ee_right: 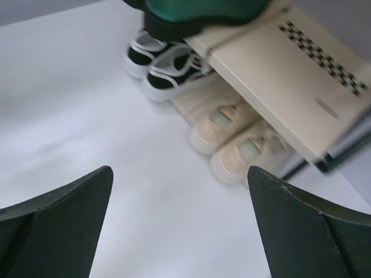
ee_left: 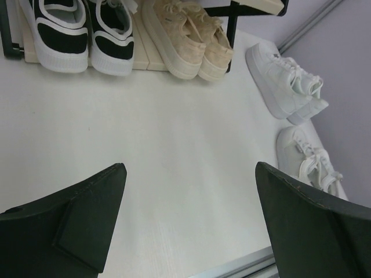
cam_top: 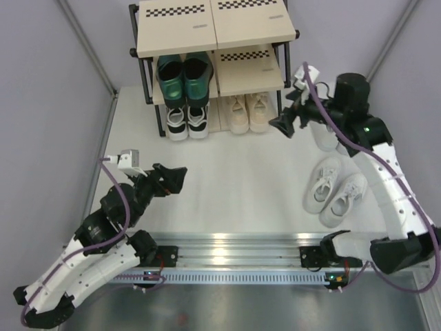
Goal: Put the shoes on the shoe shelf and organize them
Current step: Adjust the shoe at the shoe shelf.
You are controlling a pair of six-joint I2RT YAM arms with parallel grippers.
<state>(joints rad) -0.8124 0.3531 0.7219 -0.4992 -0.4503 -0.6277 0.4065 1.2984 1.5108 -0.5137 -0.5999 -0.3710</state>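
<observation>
Top external view shows you the left gripper (cam_top: 177,181) at lower left and the right gripper (cam_top: 281,128) at upper right, both with jaws apart, empty.

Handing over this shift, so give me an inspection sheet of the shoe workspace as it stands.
Surface: white table, no spills seen.
Job's things: shelf holds green shoes on middle tier, black-and-white sneakers and beige sneakers at bottom; white pair and second white pair on table, right.
Clutter: nothing seen.
Grippers: left gripper open, empty; right gripper open, empty.
Cables: purple cable along each arm.
Surroundings: grey walls, metal rail at near edge.
</observation>
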